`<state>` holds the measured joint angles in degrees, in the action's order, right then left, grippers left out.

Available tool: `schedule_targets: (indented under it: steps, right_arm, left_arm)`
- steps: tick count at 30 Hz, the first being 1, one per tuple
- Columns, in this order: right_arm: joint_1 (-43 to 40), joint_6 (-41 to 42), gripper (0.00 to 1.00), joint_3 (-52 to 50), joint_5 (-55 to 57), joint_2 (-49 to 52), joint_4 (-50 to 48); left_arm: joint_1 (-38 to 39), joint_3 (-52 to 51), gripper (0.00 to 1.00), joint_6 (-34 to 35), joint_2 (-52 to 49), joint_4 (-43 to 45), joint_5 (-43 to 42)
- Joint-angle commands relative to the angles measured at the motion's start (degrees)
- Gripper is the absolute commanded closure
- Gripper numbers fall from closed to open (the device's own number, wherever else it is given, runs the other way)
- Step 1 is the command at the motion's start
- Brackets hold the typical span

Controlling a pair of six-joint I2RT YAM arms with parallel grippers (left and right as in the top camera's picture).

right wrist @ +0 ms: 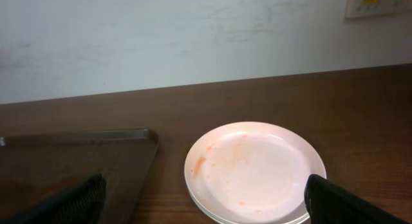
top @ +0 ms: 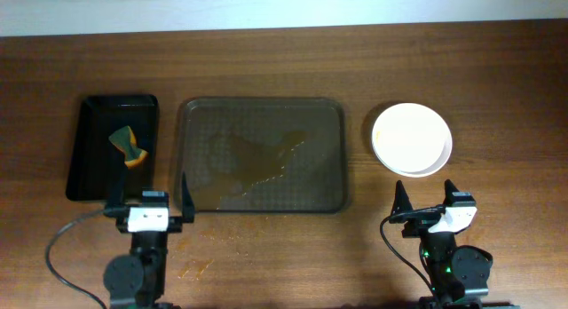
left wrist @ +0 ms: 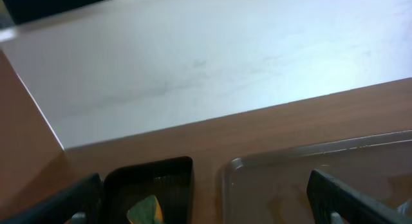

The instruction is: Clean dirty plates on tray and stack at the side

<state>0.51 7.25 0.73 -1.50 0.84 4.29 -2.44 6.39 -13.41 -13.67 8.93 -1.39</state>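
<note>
Plates: one stack beside one tray

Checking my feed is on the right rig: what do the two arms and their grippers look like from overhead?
Both arms are black with a white block behind each gripper. The left gripper and right gripper have dark, tapered fingers. A black cable loops beside the left arm; a green light glows on the right arm.
</note>
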Motion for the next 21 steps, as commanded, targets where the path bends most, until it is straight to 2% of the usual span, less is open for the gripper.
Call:
schedule_targets:
  steps: [1,4,8,21]
  right_arm:
    - [-0.2,-0.3,0.02,-0.4,0.1,-0.3,0.2]
    - [-0.2,-0.3,0.02,-0.4,0.1,-0.3,0.2]
    - [-0.2,-0.3,0.02,-0.4,0.1,-0.3,0.2]
    - [-0.2,-0.3,0.02,-0.4,0.1,-0.3,0.2]
  left_arm:
    - [-0.2,-4.3,0.01,-3.0,5.5,0.0,-1.5]
    - [-0.2,-5.8,0.01,-3.0,9.6,-2.3,-1.5]
    - [-0.2,-5.9,0.01,-3.0,13.4,-13.6,-1.9]
    - [-0.2,-5.9,0.01,-3.0,13.4,-13.4,-1.9]
